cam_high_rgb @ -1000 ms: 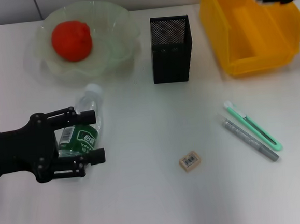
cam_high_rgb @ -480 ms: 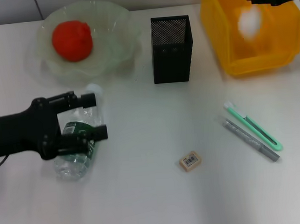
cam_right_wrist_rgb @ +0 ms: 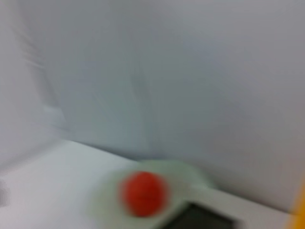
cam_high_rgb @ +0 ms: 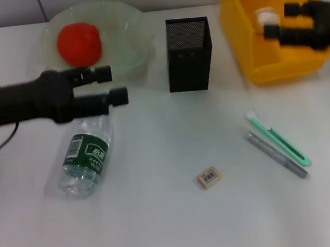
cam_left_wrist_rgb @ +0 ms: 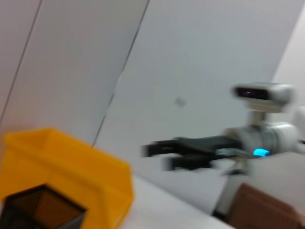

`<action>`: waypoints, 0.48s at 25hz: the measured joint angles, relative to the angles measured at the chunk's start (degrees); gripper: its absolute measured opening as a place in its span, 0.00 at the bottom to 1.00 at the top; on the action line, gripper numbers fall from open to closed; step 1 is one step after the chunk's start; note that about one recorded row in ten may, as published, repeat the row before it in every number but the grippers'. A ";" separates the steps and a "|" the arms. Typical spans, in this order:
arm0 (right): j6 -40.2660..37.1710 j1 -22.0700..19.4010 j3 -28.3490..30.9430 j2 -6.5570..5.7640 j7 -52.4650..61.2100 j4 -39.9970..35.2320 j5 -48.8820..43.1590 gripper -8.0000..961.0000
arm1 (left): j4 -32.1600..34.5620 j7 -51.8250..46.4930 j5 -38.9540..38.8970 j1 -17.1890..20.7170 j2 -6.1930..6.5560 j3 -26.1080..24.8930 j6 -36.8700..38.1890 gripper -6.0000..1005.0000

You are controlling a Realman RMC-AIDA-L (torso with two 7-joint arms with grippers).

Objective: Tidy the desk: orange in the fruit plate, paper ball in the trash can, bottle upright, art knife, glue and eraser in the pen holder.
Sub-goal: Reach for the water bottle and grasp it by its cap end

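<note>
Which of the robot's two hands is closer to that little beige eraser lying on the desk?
The left. The left gripper hovers above the lying clear plastic bottle, nearer the small beige eraser; the right gripper is over the yellow trash can.

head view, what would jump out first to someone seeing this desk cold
The orange in the pale-green fruit plate at the far left, and the yellow trash can at the far right with the right gripper open over it beside a white paper ball. Then the left gripper, open, above the cap end of the bottle lying on its side.
</note>
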 joint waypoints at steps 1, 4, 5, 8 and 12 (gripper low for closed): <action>-4.39 -0.52 2.09 -0.02 -4.01 2.60 2.56 0.82 | 2.15 -4.84 0.98 -0.19 -0.03 0.99 -1.63 0.82; -14.35 -0.91 7.98 -0.05 -15.25 12.02 5.30 0.82 | 8.59 -20.20 4.47 -1.29 0.24 5.05 -6.60 0.82; -16.77 -0.71 9.78 -0.13 -19.27 15.80 5.32 0.82 | 10.76 -24.98 6.51 -1.83 0.33 6.33 -7.94 0.82; -22.16 0.08 11.73 -1.22 -33.50 27.16 5.13 0.82 | 16.85 -36.99 16.91 -4.45 0.16 9.94 -11.00 0.82; -23.66 1.20 11.37 -2.98 -48.12 40.16 4.51 0.82 | 17.48 -51.05 33.49 -9.29 0.05 14.85 -16.41 0.82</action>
